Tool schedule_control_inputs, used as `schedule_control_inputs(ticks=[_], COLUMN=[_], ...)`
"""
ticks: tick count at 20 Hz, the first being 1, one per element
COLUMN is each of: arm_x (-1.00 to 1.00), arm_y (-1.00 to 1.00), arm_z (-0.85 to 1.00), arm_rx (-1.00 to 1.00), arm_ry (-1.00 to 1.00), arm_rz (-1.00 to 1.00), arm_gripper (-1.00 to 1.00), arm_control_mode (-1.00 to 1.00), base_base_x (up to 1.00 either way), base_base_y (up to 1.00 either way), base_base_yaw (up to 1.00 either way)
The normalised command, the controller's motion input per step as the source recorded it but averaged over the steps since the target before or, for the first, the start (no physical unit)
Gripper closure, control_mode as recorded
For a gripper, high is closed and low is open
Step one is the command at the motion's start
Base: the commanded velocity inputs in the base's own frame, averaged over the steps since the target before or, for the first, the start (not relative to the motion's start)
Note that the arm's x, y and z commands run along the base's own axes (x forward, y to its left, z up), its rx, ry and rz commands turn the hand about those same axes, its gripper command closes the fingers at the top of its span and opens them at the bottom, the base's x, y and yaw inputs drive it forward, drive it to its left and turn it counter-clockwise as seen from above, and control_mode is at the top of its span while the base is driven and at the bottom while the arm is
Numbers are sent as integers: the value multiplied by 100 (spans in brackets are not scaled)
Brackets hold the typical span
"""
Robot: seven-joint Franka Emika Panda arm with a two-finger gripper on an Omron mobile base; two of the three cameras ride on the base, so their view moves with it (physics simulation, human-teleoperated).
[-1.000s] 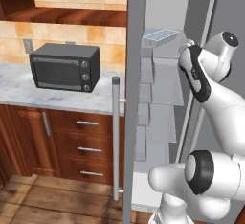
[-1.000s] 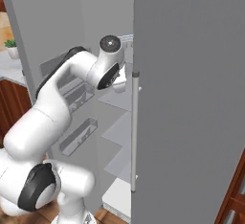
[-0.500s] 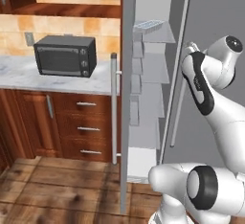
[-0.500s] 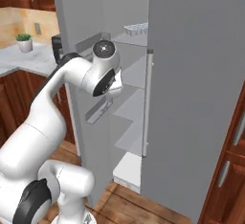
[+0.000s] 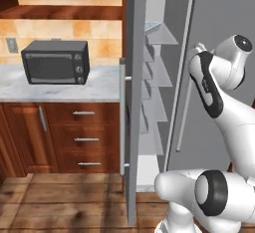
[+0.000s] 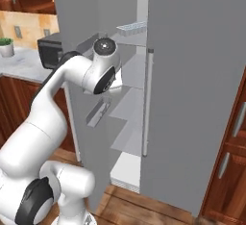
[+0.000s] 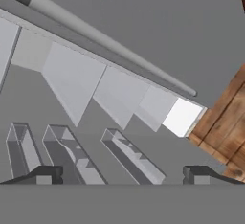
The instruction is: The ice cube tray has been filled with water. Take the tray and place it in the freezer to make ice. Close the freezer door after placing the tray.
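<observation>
My gripper (image 7: 123,174) is spread wide with nothing between its fingertips (image 7: 45,174), one tip low on each side of the hand view. Past them I see the inside of the freezer (image 6: 129,123): pale grey shelves (image 7: 76,82) fanning out in a row, and three bins (image 7: 134,156) on the inner face of the open door. A long silver bar handle (image 7: 105,41) runs slantwise across the flat grey door (image 7: 158,22) of the other half, and a patch of wooden floor (image 7: 225,127) shows at the far right.

In the left base view my forearm (image 5: 211,85) hangs in front of the closed grey door, near its thin handle (image 5: 185,102). The freezer door (image 5: 133,97) stands open, edge-on to that camera, with its own bar handle (image 5: 122,117) on the outer side.

The ice cube tray (image 6: 132,27) sits on a high shelf inside the freezer, well above my hand; from the left it shows as a small pale shape (image 5: 152,26) toward the shelf's back. I cannot make out the cells or the water in them at this size.

To the left of the freezer a black microwave (image 5: 55,61) rests on the marble counter (image 5: 60,88), over dark wooden drawers (image 5: 82,137). A small potted plant (image 6: 6,46) stands on the counter farther along.
</observation>
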Motion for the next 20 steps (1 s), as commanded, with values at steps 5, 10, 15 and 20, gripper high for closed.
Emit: schedule_control_inputs(ticks=[5, 10, 15, 20], arm_x=[0, 0, 12, 0], arm_y=[0, 0, 40, 38], arm_z=[0, 0, 0, 0], arm_rx=[0, 0, -4, -7], arm_ry=[0, 0, 0, 0], arm_rz=[0, 0, -11, -7], arm_gripper=[-100, -100, -100, -100], arm_control_mode=[100, 100, -100, -100], base_base_x=[0, 12, 0, 0], base_base_y=[32, 31, 0, 0], base_base_yaw=[-18, -13, 0, 0])
